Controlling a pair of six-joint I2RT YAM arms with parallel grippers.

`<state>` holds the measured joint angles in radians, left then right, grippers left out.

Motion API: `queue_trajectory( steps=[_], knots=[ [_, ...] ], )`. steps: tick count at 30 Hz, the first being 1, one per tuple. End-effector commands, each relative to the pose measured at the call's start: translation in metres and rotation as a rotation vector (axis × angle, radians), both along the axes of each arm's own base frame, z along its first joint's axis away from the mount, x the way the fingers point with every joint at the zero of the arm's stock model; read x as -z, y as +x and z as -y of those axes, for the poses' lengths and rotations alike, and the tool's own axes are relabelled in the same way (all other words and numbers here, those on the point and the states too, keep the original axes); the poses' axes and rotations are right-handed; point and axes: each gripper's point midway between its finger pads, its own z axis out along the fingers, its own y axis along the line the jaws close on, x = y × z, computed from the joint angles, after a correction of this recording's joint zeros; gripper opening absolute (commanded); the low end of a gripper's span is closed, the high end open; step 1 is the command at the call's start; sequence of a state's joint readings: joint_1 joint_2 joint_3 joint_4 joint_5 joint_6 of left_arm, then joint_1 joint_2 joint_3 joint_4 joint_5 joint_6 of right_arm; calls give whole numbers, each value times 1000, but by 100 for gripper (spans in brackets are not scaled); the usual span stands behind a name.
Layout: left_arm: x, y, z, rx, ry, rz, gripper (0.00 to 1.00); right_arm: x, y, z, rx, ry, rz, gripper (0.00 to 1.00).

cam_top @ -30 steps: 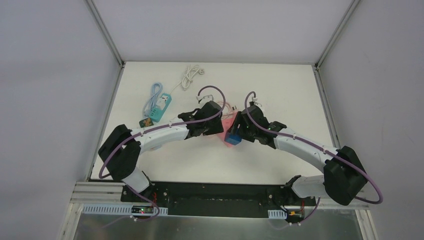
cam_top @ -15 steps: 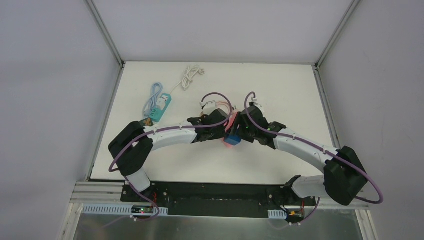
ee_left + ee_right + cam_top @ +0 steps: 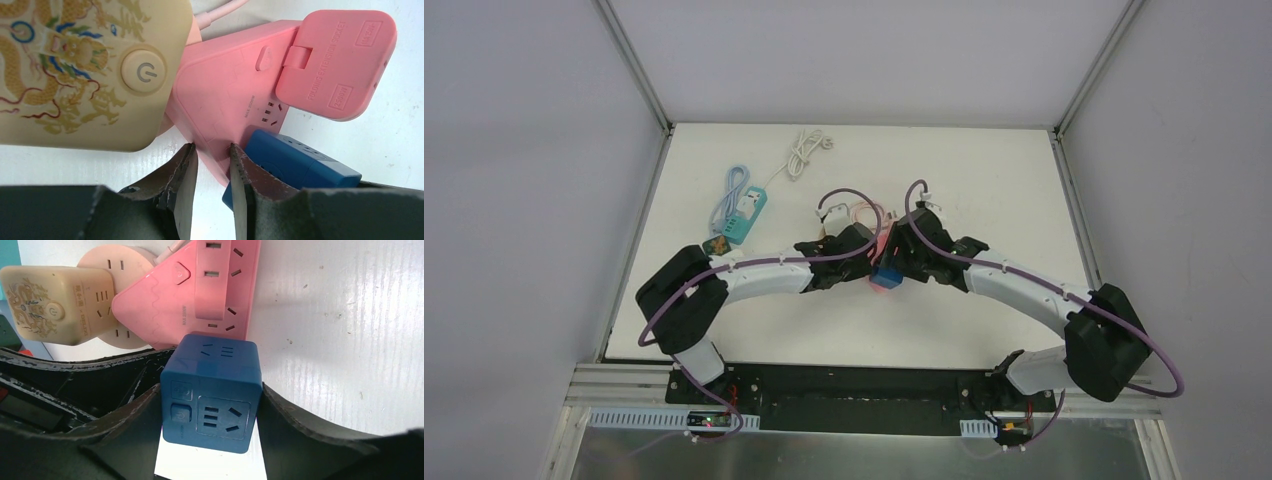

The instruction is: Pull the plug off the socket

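Clamped on two opposite faces by the right gripper [image 3: 210, 390]: blue cube plug [image 3: 210, 410], smooth matte plastic with rounded corners. Seated at the 6 o'clock edge of the pink socket [image 3: 225, 90], near the middle of the table [image 3: 984, 180]. Nipped between the scuffed black fingers of the left gripper [image 3: 212, 155]: the near corner of that glossy, wedge-shaped socket. Touching it at 9 o'clock, a cream dragon-printed adapter [image 3: 75, 75]. Versus one second ago: left gripper came down and closed on the socket; plug unmoved.

Overhead looks down; wrist close-ups share pink socket [image 3: 225, 95], blue plug [image 3: 300, 162].
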<state>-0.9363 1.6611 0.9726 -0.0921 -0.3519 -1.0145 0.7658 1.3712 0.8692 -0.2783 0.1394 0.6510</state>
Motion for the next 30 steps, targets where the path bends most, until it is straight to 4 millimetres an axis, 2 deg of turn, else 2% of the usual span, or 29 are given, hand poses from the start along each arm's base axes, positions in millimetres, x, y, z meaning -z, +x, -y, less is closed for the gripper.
queue_trajectory(
  steps=[1, 6, 10, 13, 17, 18, 20, 22, 24, 30],
  knots=[
    [48, -28, -33, -6, 131, -122, 26, -21, 3, -10, -36, 37, 51, 0],
    [50, -28, -35, -17, 104, -130, 25, -49, 2, -19, -85, 190, 78, 0],
    [53, -29, -34, -18, 65, -150, 25, -61, -12, -40, -190, 411, 28, 0],
    [56, -30, -33, -15, 36, -177, 23, -53, -10, -38, -175, 402, 13, 0],
    [58, -31, -32, -13, 14, -189, 22, -31, 4, -20, -96, 243, 9, 0],
    [59, -31, -32, -12, 12, -193, 22, -26, 5, -16, -76, 205, -3, 7],
    [60, -32, -31, -12, 7, -198, 22, -19, 8, -8, -44, 144, -26, 44],
    [60, -32, -30, -11, 1, -200, 22, -13, 7, -2, -17, 106, -49, 66],
    [60, -32, -31, -11, -1, -203, 22, -8, 4, 5, 5, 76, -71, 75],
    [62, -31, -30, -17, -13, -205, 22, 13, -11, 22, 53, 1, -123, 80]
  ],
)
